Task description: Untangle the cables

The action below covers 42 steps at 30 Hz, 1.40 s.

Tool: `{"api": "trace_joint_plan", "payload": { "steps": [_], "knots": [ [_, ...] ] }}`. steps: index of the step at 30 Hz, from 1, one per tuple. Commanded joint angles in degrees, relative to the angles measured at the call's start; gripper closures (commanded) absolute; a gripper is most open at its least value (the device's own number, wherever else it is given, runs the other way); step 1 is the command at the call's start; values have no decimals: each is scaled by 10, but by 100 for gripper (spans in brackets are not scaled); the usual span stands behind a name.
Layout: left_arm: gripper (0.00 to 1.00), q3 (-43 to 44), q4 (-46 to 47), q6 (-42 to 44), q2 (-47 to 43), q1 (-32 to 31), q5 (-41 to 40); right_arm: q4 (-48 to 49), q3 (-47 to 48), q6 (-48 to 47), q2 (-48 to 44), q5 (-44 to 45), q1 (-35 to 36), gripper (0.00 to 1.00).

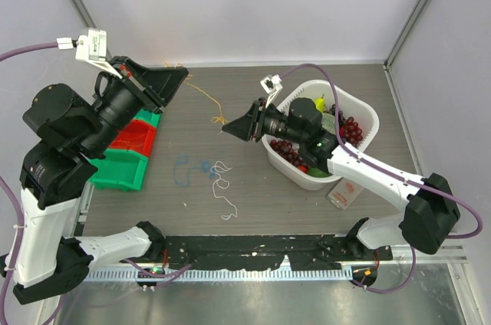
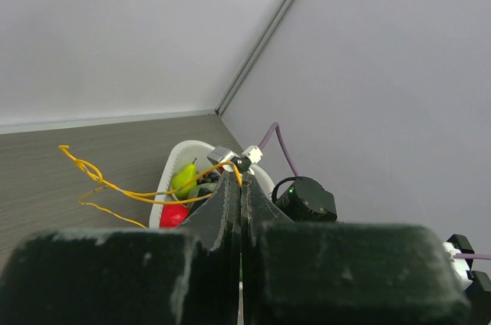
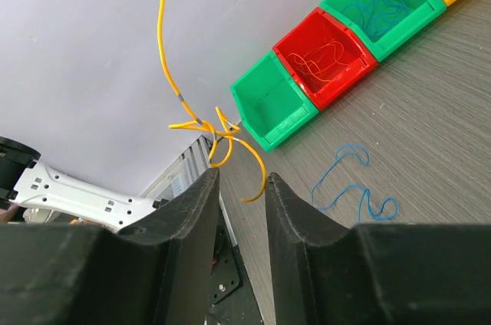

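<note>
- Left gripper (image 2: 239, 183) clenched on the orange cable (image 3: 217, 130), held high.
- Right gripper (image 3: 242, 178): jaws parted around that cable's loose end.
- Blue cable (image 1: 205, 165) and white cable (image 1: 221, 182) lie on the bench (image 1: 291, 210).
- Packet (image 1: 345, 191): print too small to read.

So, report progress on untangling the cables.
Done: the blue cable and white cable lie on the table, clear of the orange cable; the red bin and a green bin already hold wires. In hand: the left gripper is shut on the orange cable, raised; the right gripper stands open at its knot. Left: that knot, probably then sorting the loose cables.
</note>
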Motion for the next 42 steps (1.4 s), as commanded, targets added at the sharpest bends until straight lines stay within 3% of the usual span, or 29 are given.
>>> {"api": "trace_joint_plan", "payload": {
  "steps": [1, 8, 10, 22, 42],
  "knots": [
    [100, 7, 26, -4, -1, 1, 11, 38, 13, -5, 3, -1, -3, 68],
    [100, 9, 27, -2, -2, 2, 12, 46, 13, 1, 9, -5, -3, 96],
    [100, 11, 25, -2, -2, 2, 12, 42, 14, 1, 10, -3, -3, 99],
    [100, 61, 3, 17, -4, 2, -7, 9, -27, -6, 38, 97, -6, 99],
    [100, 54, -11, 29, -18, 2, -28, 81, -66, 43, 24, 56, -29, 99]
  ]
}}
